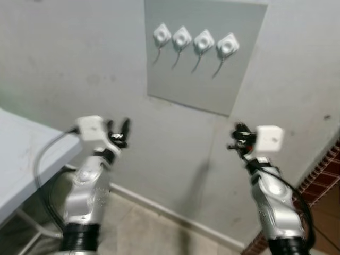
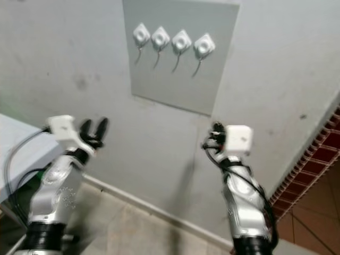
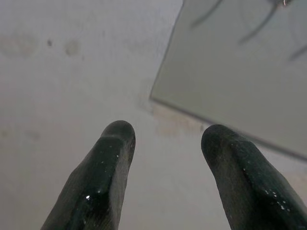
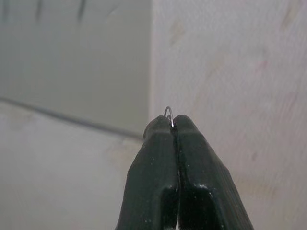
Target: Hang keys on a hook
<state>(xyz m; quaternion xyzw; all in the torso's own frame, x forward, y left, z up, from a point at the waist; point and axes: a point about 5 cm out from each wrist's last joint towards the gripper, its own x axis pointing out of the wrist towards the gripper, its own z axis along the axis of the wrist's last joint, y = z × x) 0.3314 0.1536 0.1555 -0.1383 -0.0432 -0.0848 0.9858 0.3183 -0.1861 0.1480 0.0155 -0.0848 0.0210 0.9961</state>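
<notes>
Grey wall ahead, hooks (image 1: 194, 45) on a panel (image 1: 212, 79) up high. Right gripper (image 4: 171, 125) is clenched on a thin key ring (image 4: 168, 111), a sliver poking past the tips toward the wall; keys hidden, long axis unclear. Such a slim pinch could slip or miss the hook. Left gripper (image 3: 165, 143) spread, holding nothing

Panel (image 1: 212, 79): on the wall (image 1: 79, 64), top middle of the frame.
Hooks (image 1: 194, 42): four in a row on the panel, near its top.
Table (image 1: 21, 154): left edge of the frame, in front of the wall.
Floor (image 1: 143, 228): bottom of the frame, under the wall.
Left hand (image 1: 118, 133): lower left, below the panel, next to the table.
Right hand (image 1: 237, 139): lower right, below the panel's right corner.
Ring (image 4: 168, 114): between the right hand's tips.
</notes>
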